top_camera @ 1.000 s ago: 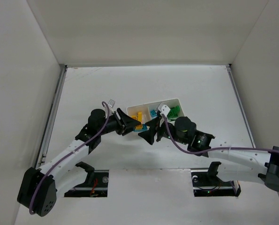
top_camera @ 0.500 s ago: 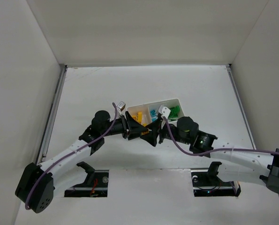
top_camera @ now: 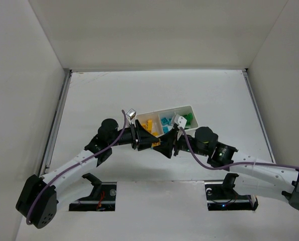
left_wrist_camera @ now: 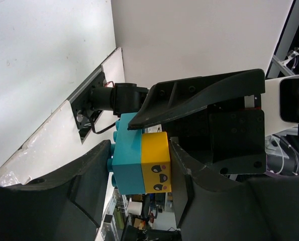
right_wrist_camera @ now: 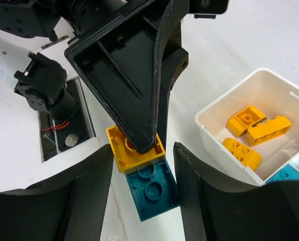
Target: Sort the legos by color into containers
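yellow brick (left_wrist_camera: 156, 163) with a black face and pink cheeks, teal brick (left_wrist_camera: 129, 165), white tray (right_wrist_camera: 222, 118)

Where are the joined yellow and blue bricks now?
Top view, centre: the joined yellow and cyan plastic bricks sit between the left end effector and right end effector, just below the white plastic tray.

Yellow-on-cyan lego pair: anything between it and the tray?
Yes, a gripper finger. In the right wrist view a black gripper finger and table lie between the lego pair and the tray. The catch is that the two colours are joined, clamped by the left end effector, with the right end effector still closing around them.
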### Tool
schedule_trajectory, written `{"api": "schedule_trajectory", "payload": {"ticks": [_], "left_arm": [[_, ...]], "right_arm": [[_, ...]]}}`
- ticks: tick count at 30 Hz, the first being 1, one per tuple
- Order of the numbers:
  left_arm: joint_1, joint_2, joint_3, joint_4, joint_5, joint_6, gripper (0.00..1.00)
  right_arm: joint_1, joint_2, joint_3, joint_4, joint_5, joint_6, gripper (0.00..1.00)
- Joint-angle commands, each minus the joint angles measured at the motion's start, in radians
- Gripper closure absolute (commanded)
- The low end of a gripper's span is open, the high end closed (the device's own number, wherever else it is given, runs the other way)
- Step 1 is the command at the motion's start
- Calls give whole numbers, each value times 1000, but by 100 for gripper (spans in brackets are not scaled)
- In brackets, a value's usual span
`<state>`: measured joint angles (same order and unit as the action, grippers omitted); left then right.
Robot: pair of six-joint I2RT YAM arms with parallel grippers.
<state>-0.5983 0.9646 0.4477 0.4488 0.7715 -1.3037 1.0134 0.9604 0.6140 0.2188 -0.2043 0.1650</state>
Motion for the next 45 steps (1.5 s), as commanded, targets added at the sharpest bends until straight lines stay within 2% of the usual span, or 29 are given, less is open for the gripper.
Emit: {"api": "schedule_trajectory", "payload": {"ticks": [1,6,11,15,23,29,38,40,45], "left_arm": [[12,-17,36,71,35,1,76],[13,-12,32,71,35,3,76],[19,-3,20,68,35,14,77],[24,2,16,70,35,14,77],[24,13,17,73,35,20,77],[27,11,14,73,38,20,77],[30,11,16,73,40,18,77],[38,5,16,73,32,15,73],[82,-23,14,80,-18,3,53]], "right_arm": [[-9,-29,-7,57,-29,11,45],[-22,-20,-7,68,-52,25,57],[-23,-20,-13,105,-52,31,55],[-28,-22,-17,129,-69,50,60],[-36,14,-26,180,-90,71,47],[-45,9,-31,197,-95,77,45],[-54,8,-33,194,-106,87,66],[-54,6,-33,192,-99,88,69],[-63,1,-33,197,-84,114,73]]}}
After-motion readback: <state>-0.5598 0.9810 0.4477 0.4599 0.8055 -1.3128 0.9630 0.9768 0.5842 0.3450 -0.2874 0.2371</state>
